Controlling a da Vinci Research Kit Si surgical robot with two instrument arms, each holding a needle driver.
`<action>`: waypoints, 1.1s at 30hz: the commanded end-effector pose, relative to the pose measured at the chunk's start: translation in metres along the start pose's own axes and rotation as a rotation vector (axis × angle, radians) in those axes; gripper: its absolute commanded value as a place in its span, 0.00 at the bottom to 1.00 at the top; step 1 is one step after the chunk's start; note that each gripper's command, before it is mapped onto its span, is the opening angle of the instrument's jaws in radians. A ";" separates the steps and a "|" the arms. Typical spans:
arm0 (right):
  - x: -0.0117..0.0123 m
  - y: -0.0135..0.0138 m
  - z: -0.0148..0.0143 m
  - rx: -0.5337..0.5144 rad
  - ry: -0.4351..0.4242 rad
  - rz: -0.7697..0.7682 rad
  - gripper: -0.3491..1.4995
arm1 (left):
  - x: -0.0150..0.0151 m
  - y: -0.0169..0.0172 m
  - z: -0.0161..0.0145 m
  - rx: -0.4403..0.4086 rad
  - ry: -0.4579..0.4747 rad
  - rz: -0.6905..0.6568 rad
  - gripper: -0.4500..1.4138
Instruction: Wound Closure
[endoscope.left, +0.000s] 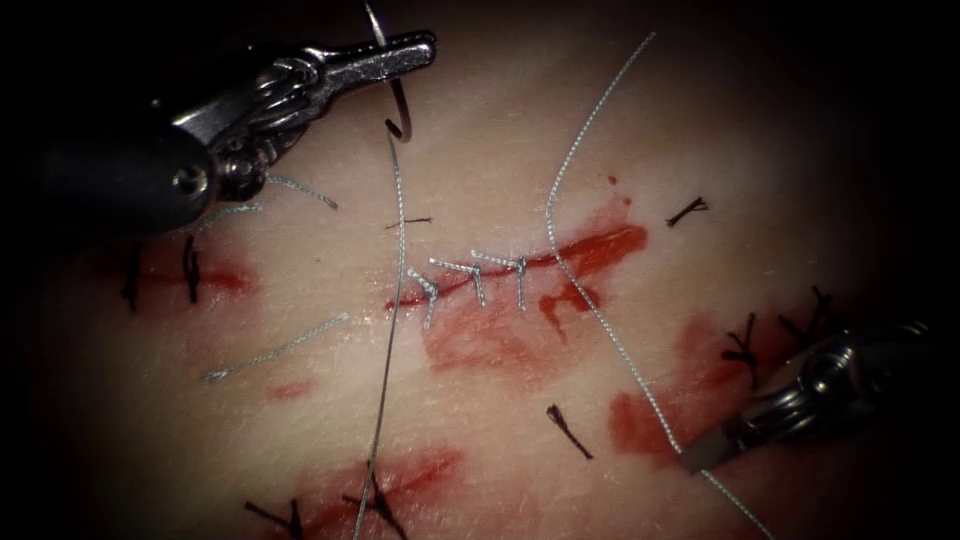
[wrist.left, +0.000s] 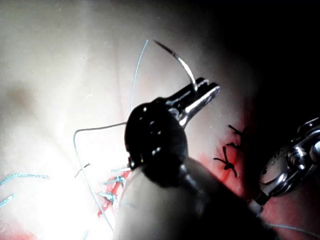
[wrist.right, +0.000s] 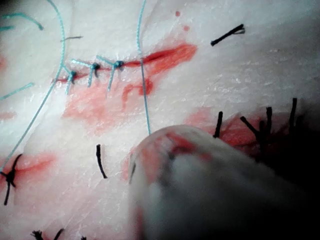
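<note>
While the left arm's steel tool (endoscope.left: 425, 47) gripped the thin curved silver needle (endoscope.left: 398, 95) mid-curve at eleven o'clock, clear of the pale pork tissue (endoscope.left: 480, 420), we judged the pale blue braided thread (endoscope.left: 395, 300) could snag; the right arm's steel tool (endoscope.left: 700, 455), at four o'clock, was closed on that thread.

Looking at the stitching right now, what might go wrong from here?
1. The left pincer holds the needle mid-curve, clear of the tissue; that grip might let it swivel.
2. The thread hangs slack across the cut and earlier stitches; it could snag.
3. The right pincer grips thread; tugging might strain the closure.
</note>
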 end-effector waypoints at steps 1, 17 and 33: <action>-0.0014 -0.0009 0.0012 0.016 -0.054 -0.037 0.00 | -0.0004 -0.0005 0.0003 -0.001 0.000 0.000 0.00; 0.0014 -0.0011 0.0000 0.040 0.131 -0.241 0.91 | -0.0006 -0.0005 0.0004 0.006 -0.010 0.001 0.00; 0.0170 -0.0001 -0.0145 0.385 0.924 0.153 0.74 | -0.0109 -0.0029 0.0037 -0.097 -0.443 0.871 0.00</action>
